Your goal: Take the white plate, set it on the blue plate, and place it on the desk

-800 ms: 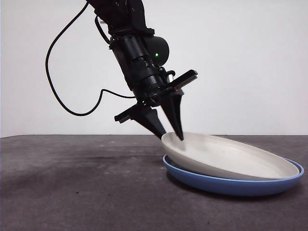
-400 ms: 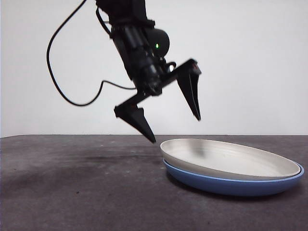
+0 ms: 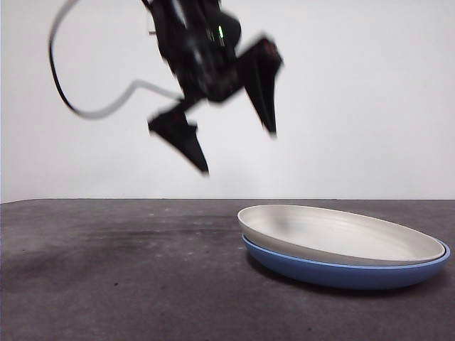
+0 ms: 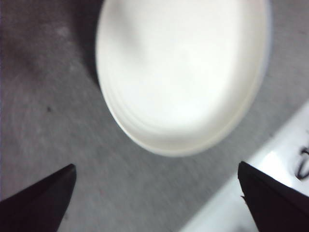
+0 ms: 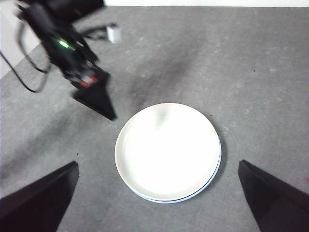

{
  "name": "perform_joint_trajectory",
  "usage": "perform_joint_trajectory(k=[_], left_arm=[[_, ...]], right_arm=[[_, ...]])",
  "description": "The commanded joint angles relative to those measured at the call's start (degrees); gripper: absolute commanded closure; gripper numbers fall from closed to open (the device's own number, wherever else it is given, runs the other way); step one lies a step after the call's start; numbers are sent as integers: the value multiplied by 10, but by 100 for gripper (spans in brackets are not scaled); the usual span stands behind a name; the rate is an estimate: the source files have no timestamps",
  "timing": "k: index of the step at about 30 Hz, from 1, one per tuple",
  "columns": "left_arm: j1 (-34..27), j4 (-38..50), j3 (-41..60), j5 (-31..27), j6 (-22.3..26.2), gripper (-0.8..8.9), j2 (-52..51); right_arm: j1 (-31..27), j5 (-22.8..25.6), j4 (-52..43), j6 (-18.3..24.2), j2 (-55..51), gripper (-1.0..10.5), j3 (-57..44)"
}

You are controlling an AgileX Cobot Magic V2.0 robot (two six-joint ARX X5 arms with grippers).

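The wide, shallow, round cream-white plate (image 3: 341, 233) with a smooth matte finish sits nested inside the wide, shallow, medium-blue round plate (image 3: 334, 270), and both rest on the flat, dark grey-brown speckled desk (image 3: 114, 270). In the front view only the blue plate's outer wall and a thin line of its rim show beneath the white one; in the right wrist view the white plate (image 5: 168, 150) covers it almost fully, leaving a narrow blue crescent (image 5: 218, 166) along one side.

The left gripper (image 3: 234, 149) hangs in the air above the desk, blurred, with its two black pointed jaws spread wide apart and nothing between them. It is clear of both plates: its lower fingertip is up and off to the side of the white plate's near rim, well above it. In the left wrist view the white plate (image 4: 181, 72) lies in the blue plate ahead of the two jaw tips, touching neither.

The right gripper (image 5: 157, 203) is high above the desk, jaws wide apart and empty, with the stacked plates below and between its tips.
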State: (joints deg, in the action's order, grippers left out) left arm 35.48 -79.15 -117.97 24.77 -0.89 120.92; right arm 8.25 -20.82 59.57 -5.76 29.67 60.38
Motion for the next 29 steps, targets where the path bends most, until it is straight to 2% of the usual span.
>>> perform_joint_trajectory(k=[1,13,16,19,22,29], left_arm=[[3,-22,-15,1,15,187,-59],[6,-37,-14,-7,2,187,-309],[8,-38,-11,-31,-4,187,-365],[15,-38,-3,-67,-5,187,-422],[17,-38,16,-94,-6,187,-478],[17,-30,152,-154,-18,188,-625]], right_arm=[[3,-1,-4,5,1,312,9],[47,-2,-4,2,1,312,9],[53,-1,-3,-4,2,312,9],[53,-1,-1,-28,2,312,9],[53,-1,1,-30,10,312,8],[52,-2,18,-31,57,312,7]])
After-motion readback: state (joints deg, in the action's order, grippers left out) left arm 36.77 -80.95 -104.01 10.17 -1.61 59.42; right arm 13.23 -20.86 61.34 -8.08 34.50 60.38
